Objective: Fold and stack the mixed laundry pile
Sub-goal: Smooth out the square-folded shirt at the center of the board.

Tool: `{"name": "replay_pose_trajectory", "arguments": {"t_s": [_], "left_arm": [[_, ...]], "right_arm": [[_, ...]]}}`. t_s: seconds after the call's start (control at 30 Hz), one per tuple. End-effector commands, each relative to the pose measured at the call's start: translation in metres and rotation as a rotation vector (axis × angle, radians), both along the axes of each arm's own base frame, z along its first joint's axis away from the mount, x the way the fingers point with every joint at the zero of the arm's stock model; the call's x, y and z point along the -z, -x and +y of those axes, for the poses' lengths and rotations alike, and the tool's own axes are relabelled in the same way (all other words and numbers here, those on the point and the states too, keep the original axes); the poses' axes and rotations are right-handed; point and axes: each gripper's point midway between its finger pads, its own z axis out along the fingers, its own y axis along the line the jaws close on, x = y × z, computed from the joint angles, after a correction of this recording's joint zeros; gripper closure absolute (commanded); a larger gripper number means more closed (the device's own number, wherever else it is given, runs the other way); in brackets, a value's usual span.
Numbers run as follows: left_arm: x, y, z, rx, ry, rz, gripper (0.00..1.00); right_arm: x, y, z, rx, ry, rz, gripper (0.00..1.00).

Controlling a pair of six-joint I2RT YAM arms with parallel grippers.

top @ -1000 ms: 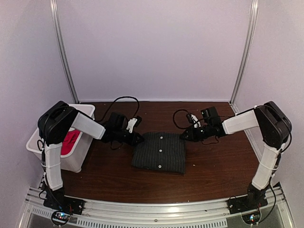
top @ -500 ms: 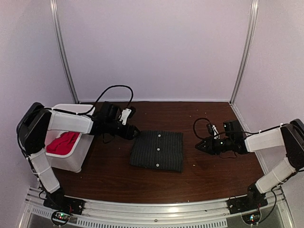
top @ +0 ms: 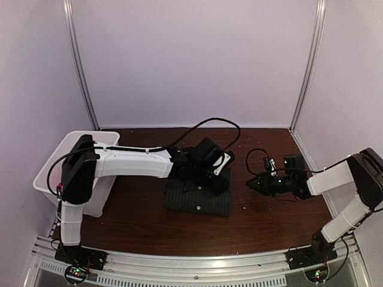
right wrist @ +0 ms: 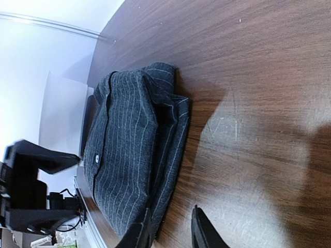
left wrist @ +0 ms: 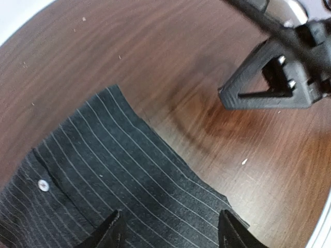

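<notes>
The dark pinstriped button-up shirt (top: 191,200) lies folded in a rectangle at the table's middle, buttons up. It also shows in the left wrist view (left wrist: 103,175) and the right wrist view (right wrist: 124,144). My left gripper (top: 218,181) reaches over the shirt's far right corner, open and empty, with its fingers (left wrist: 116,233) well above the cloth. My right gripper (top: 252,183) sits low over the bare table right of the shirt, slightly open and empty (right wrist: 170,232). It shows in the left wrist view too (left wrist: 269,85). The red T-shirt is hidden.
A white plastic bin (top: 48,170) stands at the left edge, partly behind my left arm. Black cables loop above both wrists (top: 209,122). The metal rail (top: 191,263) runs along the near edge. A small white speck (left wrist: 244,161) lies on the wood.
My left arm has swung from the shirt's left side across to its far right corner. My right gripper pulled back from the shirt a second ago and has hardly moved since.
</notes>
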Motion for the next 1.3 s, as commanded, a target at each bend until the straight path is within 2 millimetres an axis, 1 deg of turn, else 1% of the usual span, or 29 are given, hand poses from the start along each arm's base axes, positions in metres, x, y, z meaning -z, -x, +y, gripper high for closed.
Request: {"name": "replay_pose_trajectory", "arguments": {"t_s": [0.0, 0.07, 0.23, 0.33, 0.5, 0.63, 0.77, 0.87, 0.9, 0.97, 1.07, 1.1, 1.23, 1.27], "left_arm": [[0.025, -0.003, -0.003, -0.115, -0.121, 0.020, 0.38], [0.033, -0.005, -0.004, -0.147, -0.173, 0.007, 0.38], [0.049, 0.002, -0.010, -0.162, -0.253, -0.001, 0.38], [0.050, 0.006, -0.018, -0.156, -0.265, -0.014, 0.37], [0.051, 0.006, -0.026, -0.157, -0.265, -0.024, 0.36], [0.062, 0.004, -0.028, -0.169, -0.301, -0.014, 0.37], [0.068, 0.009, -0.035, -0.152, -0.310, -0.016, 0.37], [0.073, 0.007, -0.030, -0.174, -0.344, -0.025, 0.39], [0.075, 0.005, -0.027, -0.182, -0.360, -0.031, 0.42], [0.076, 0.004, -0.022, -0.198, -0.380, -0.030, 0.51], [0.073, 0.008, -0.023, -0.187, -0.362, -0.014, 0.74], [0.070, 0.009, -0.024, -0.182, -0.348, -0.009, 0.77], [0.046, 0.012, -0.029, -0.164, -0.236, 0.004, 1.00], [0.041, 0.010, -0.029, -0.165, -0.210, 0.006, 1.00]], "right_arm": [[-0.007, -0.004, -0.003, 0.032, -0.057, -0.014, 0.72], [-0.006, -0.003, -0.004, 0.035, -0.062, -0.011, 0.72], [-0.005, -0.004, -0.010, 0.050, -0.068, -0.006, 0.72], [-0.003, -0.006, -0.015, 0.070, -0.070, -0.001, 0.72], [0.001, -0.006, -0.019, 0.085, -0.074, 0.008, 0.72], [0.003, -0.005, -0.020, 0.091, -0.077, 0.013, 0.72], [0.004, -0.004, -0.021, 0.092, -0.079, 0.015, 0.72], [0.004, -0.003, -0.020, 0.089, -0.082, 0.013, 0.72], [0.004, -0.003, -0.020, 0.089, -0.086, 0.015, 0.72], [0.001, -0.003, -0.019, 0.085, -0.095, 0.010, 0.72], [-0.001, -0.004, -0.015, 0.073, -0.102, 0.005, 0.73], [-0.002, -0.003, -0.012, 0.065, -0.106, 0.005, 0.73], [-0.004, -0.001, 0.000, 0.038, -0.126, 0.003, 0.73], [-0.004, 0.000, 0.003, 0.030, -0.134, 0.003, 0.73]]}}
